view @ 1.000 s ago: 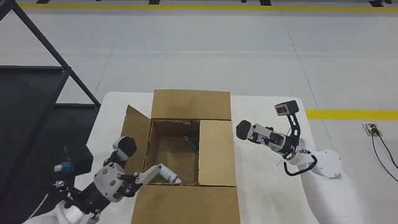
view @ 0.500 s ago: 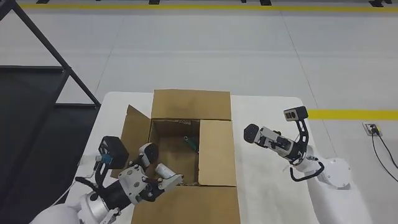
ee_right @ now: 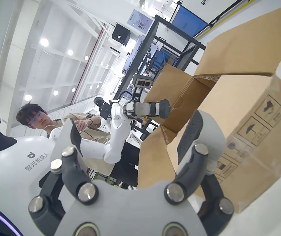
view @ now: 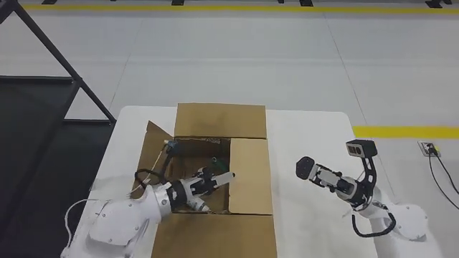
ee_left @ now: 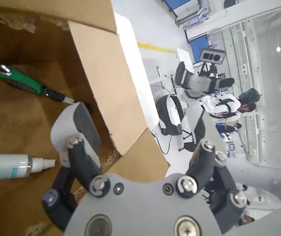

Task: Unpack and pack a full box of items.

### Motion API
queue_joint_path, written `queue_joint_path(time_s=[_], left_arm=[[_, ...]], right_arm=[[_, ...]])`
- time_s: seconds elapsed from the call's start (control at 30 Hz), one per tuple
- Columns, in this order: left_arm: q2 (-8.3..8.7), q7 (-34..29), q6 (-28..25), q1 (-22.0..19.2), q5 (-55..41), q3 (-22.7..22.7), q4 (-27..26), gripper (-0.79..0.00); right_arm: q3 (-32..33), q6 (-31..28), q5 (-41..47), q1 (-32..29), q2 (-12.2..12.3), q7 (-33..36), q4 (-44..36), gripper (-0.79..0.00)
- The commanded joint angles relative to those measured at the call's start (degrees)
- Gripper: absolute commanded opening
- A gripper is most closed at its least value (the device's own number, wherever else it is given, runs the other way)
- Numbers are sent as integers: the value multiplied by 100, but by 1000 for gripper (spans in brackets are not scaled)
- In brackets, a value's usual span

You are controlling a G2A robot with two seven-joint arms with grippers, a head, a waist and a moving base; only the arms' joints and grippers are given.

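Left gripper (ee_left: 140, 119) spread wide, empty, over the open corrugated cardboard box (view: 220, 120) — white cylindrical bottle (ee_left: 5, 166) and slim green-handled tool (ee_left: 25, 82) on its floor. Right gripper (view: 305, 167) spread, empty — near the table's (view: 308, 125) right edge.

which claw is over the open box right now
The left claw, which hangs over the cardboard box's opening; the right claw sits outside it, above the white table past the box's side flap.

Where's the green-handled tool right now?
The green-handled tool lies on the floor of the cardboard box, at the right of the opening in the top view, beside the right flap, apart from the spray bottle.
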Motion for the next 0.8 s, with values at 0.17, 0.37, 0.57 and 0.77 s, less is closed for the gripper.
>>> queue_joint_path(time_s=[0.17, 0.37, 0.57, 0.77], left_arm=[[-126, 57, 687, -691, -78, 705, 809, 0], [-211, 194, 492, -895, -554, 921, 1247, 0], [-272, 518, 105, -977, -759, 1047, 1234, 0], [-275, 796, -122, -837, -783, 996, 738, 0]], right_arm=[[201, -105, 76, -388, 77, -69, -169, 0], [178, -198, 98, -466, 123, -99, -257, 0], [74, -285, 12, -500, 178, 99, -382, 0], [-133, -237, -107, -630, 261, 205, -875, 0]])
